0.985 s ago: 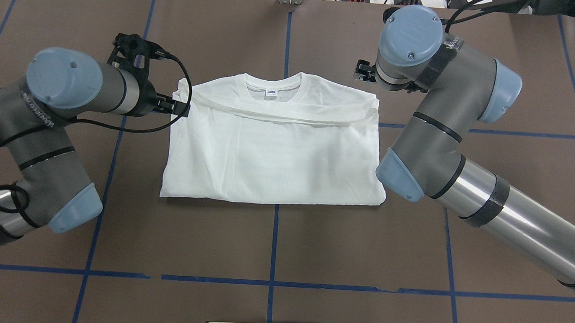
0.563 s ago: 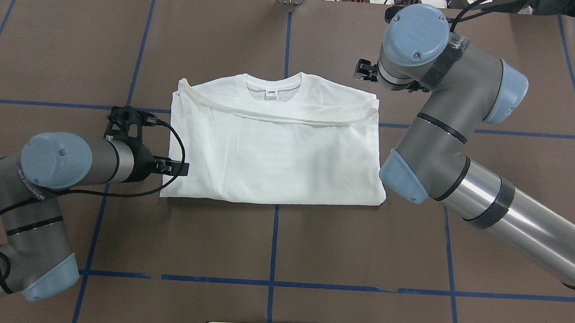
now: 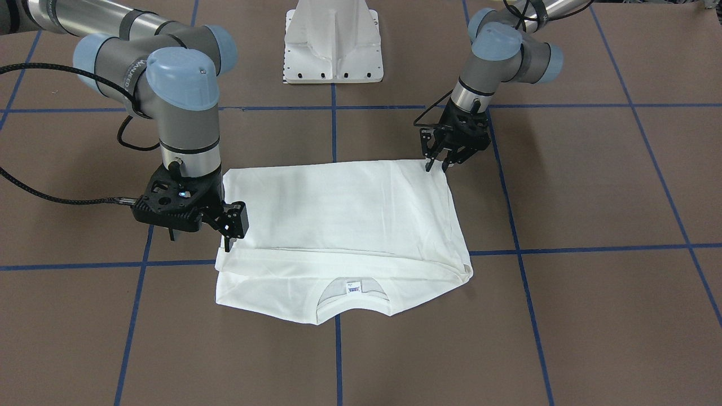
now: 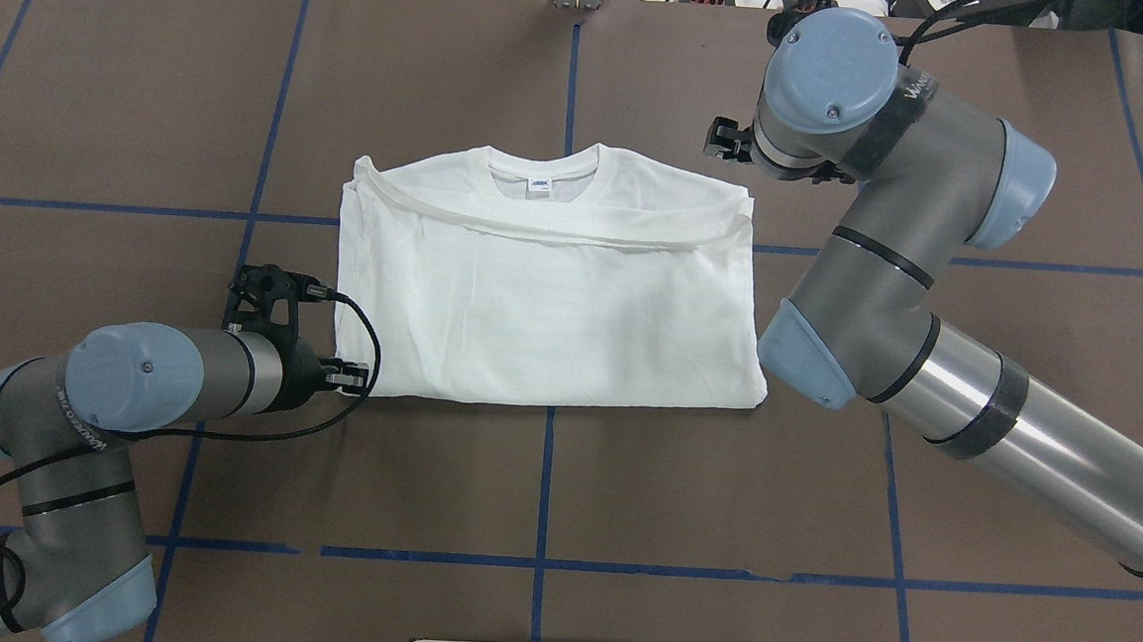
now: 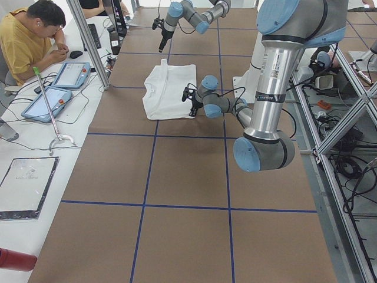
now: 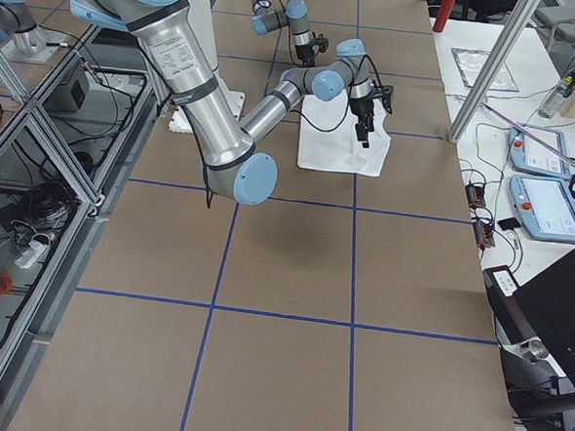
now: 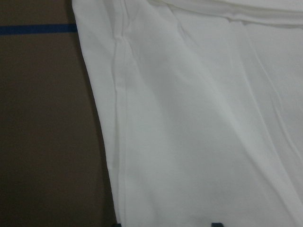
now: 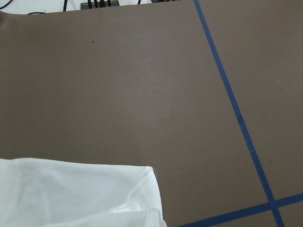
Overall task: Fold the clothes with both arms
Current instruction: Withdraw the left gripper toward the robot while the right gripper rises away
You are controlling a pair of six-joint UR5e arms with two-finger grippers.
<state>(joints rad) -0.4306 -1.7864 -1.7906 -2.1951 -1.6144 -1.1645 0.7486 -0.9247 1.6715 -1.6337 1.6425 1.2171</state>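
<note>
White T-shirt point(image 4: 548, 300) lies folded mid-frame on the brown table point(image 4: 541, 498) in the overhead view, collar at top. Its tiny blue-printed neck label point(image 4: 539, 185) is too small to read. Left gripper point(image 4: 355, 377) sits at the shirt's lower-left corner, fingers spread, clamping nothing. Right gripper point(image 3: 227, 243) hangs by the shoulder corner, and it is fully open.

The white shirt point(image 5: 169, 88) lies on the brown bench point(image 5: 188, 177). The left pincer point(image 5: 192, 109) sits at its near corner, and the right pincer point(image 5: 161, 47) hangs over its far edge.
</note>
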